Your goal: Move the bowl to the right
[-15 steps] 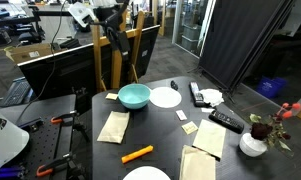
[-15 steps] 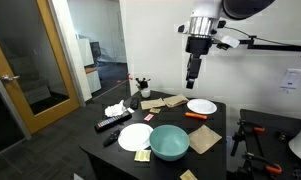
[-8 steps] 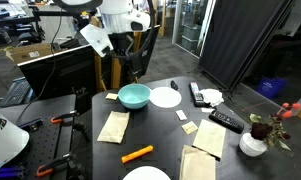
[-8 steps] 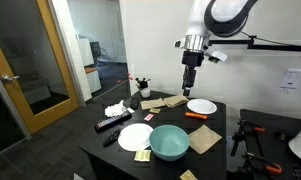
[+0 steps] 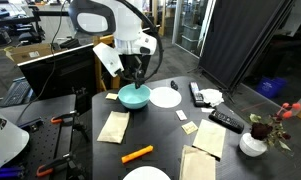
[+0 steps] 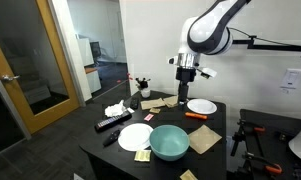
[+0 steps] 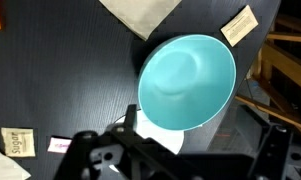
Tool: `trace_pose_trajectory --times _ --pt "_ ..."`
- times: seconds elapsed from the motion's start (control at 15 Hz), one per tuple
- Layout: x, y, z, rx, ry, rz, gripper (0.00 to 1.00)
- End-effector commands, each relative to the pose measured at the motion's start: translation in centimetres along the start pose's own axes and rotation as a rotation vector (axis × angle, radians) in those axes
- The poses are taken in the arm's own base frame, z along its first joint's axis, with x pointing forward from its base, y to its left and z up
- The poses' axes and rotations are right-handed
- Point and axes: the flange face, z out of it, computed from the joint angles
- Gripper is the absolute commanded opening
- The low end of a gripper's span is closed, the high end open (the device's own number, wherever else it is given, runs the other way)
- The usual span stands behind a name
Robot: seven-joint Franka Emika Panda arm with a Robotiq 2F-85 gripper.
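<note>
The teal bowl [image 5: 133, 96] stands near the back of the dark table, beside a white plate [image 5: 166, 97]. It also shows in the exterior view [image 6: 169, 142] at the near table edge. My gripper [image 5: 138, 73] hangs above the bowl, apart from it, and shows in the exterior view [image 6: 186, 91] too. In the wrist view the bowl [image 7: 187, 80] fills the middle. The gripper [image 7: 202, 150] comes in from the bottom with its fingers [image 7: 129, 117] spread wide and nothing between them.
A second white plate [image 5: 147, 175], an orange marker [image 5: 137, 154] and tan napkins [image 5: 113, 126] lie on the table. Remotes [image 5: 226, 121] and a white vase with red flowers [image 5: 253, 143] stand on one side. Small sachets [image 7: 238, 25] lie near the bowl.
The arm has come down from high above the table to just over the bowl. The bowl has not moved.
</note>
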Motion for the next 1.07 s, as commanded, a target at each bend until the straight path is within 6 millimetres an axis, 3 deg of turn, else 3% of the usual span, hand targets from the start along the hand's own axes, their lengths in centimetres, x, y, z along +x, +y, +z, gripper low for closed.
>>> trace_pose_trajectory --times 0.0,1.0 --pt "1.6 0.8 2.3 0.007 0.002 0.004 1.00" --pt "3.9 3.8 10.1 0.014 -0.026 0.044 1.00"
